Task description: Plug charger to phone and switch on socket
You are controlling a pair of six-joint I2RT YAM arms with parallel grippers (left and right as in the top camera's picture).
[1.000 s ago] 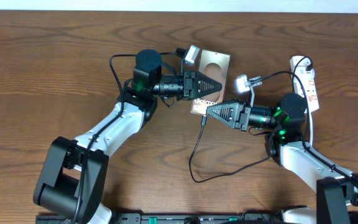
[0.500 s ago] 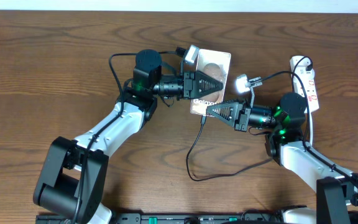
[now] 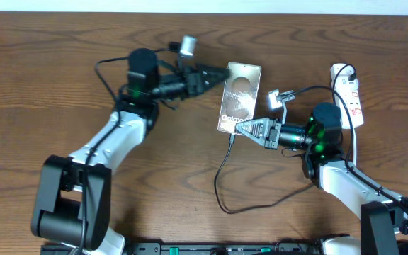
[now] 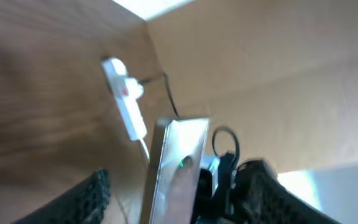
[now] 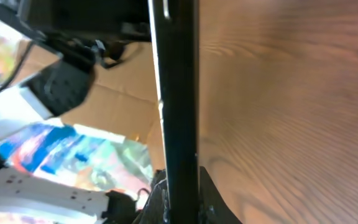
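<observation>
Overhead: left gripper point(image 3: 218, 71) spread open, tips just beside the phone point(image 3: 241, 95); right gripper point(image 3: 236, 129) pinched shut on the phone's lower edge.

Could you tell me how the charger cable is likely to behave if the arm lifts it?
Probably floppy: the charger cable lies in a slack loop. Likely light, being thin, so it should sag and trail when lifted.

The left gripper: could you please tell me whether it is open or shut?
Open. On the left gripper, the fingers stand wide apart, with the phone seen through the gap, not clamped.
</observation>
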